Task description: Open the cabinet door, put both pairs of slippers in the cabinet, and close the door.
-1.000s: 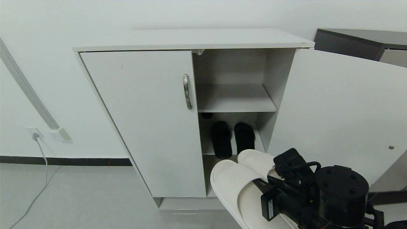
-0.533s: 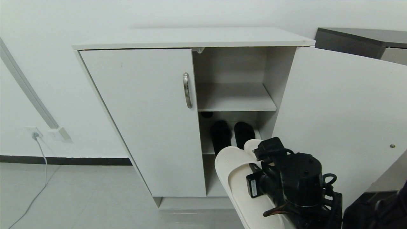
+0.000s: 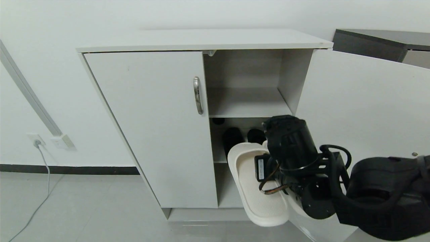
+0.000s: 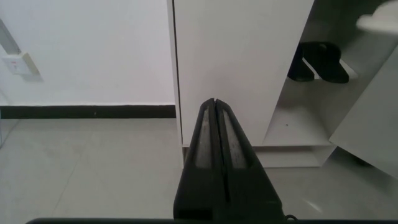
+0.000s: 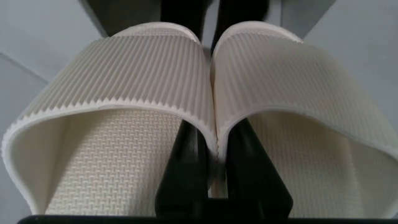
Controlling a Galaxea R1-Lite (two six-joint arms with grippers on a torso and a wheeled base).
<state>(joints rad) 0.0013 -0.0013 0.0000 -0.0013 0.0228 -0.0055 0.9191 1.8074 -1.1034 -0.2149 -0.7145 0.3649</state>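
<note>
The right arm (image 3: 369,191) is matte black, with a cylindrical wrist joint (image 3: 290,137), looped cables (image 3: 332,147) and 1 white label (image 3: 259,169). The left gripper (image 4: 214,101) has 2 black, grey-faced jaws.

white slippers (image 5: 143,74): matt, rubbery; ribbed straps, embossed footbeds
cabinet (image 3: 147,127): smooth matt white board
handle (image 3: 198,96): brushed metal, dull shine
floor (image 3: 84,208): smooth tile, faint gloss

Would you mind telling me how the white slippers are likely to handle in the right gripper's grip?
The white slippers are probably light and fairly stiff: they jut from the right gripper without sagging. Their ribbed straps and textured insoles likely resist slipping.
</note>
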